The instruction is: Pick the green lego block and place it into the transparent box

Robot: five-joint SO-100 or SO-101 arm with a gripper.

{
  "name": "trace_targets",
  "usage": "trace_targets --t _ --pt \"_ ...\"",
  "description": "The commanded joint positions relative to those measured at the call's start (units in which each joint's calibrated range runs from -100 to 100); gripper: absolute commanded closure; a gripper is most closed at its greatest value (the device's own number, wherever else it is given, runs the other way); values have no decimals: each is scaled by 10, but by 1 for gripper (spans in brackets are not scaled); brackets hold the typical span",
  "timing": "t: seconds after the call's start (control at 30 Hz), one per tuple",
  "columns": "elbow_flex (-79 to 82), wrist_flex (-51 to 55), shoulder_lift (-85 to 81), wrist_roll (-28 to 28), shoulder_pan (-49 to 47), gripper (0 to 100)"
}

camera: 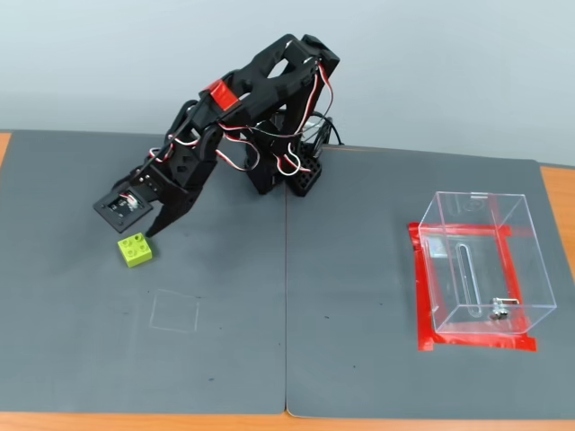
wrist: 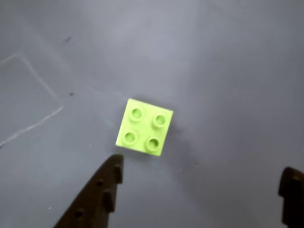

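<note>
The green lego block (wrist: 145, 126) lies studs up on the grey mat, just beyond and between my fingertips in the wrist view. In the fixed view the block (camera: 135, 250) sits on the left mat, directly below the gripper (camera: 137, 223). My gripper (wrist: 203, 171) is open and empty, hovering just above the block without touching it. One finger (wrist: 102, 190) shows at bottom left, the other (wrist: 291, 190) at bottom right. The transparent box (camera: 481, 265) stands empty far to the right, edged by red tape (camera: 429, 341).
A faint chalk square (camera: 174, 312) is drawn on the mat in front of the block; part of it shows in the wrist view (wrist: 35, 80). The arm's base (camera: 292, 175) stands at the back centre. A seam (camera: 286, 305) joins the two mats.
</note>
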Motion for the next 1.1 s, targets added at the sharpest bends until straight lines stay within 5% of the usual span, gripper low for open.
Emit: trace_targets --t 0.0,1.07 --pt "-5 -38 13 2 -1 63" --pt "-14 -159 167 -14 -7 63"
